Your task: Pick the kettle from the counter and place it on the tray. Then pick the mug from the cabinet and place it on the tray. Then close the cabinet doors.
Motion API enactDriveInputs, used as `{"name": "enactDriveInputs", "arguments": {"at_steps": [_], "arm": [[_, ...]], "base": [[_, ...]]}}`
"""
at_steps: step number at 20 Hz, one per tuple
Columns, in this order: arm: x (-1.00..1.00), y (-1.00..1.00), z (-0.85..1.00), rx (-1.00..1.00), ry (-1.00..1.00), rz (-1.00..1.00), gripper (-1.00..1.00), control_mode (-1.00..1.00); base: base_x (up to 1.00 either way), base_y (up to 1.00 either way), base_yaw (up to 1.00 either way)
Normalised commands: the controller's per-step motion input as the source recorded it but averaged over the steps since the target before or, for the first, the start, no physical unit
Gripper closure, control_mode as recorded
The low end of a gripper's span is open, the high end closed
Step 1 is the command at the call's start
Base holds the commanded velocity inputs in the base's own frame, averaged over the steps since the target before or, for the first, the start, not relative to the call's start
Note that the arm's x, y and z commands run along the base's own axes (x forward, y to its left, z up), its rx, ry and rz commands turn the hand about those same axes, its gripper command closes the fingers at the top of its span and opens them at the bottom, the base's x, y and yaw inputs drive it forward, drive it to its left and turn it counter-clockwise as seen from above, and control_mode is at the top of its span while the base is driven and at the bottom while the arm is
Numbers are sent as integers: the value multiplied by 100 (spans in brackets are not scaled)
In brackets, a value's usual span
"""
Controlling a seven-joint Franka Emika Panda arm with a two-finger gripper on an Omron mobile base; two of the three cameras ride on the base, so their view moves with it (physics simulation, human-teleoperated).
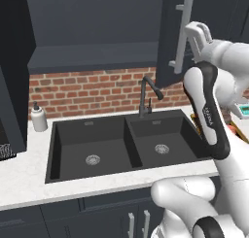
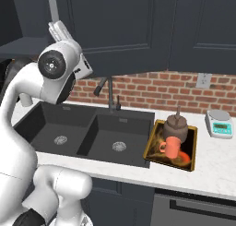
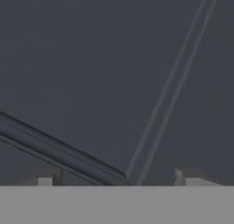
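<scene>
On tray, right of black sink: kettle at back, orange mug just in front, both upright. Tray rests on white surface, kitchen scale near its right side. Pincer up high, close against panelled face of cabinet door; tips spread wide, holding nothing. Right cabinet door stands partly open, silver bar handle beside arm's wrist. Soap bottle on surface left of sink. Faucet behind sink, against brick wall.
</scene>
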Motion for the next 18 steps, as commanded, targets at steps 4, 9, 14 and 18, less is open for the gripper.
{"name": "enactDriveInputs", "arguments": {"at_steps": [4,9,14,18], "arm": [[99,4,-7,0,0,0,-100,-100],[94,0,-3,0,3,0,-100,-100],[86,0,-10,0,10,0,-100,-100],[64,0,-10,0,10,-2,-100,-100]], "base": [[0,0,0],[0,0,0],[0,0,0],[0,0,0]]}}
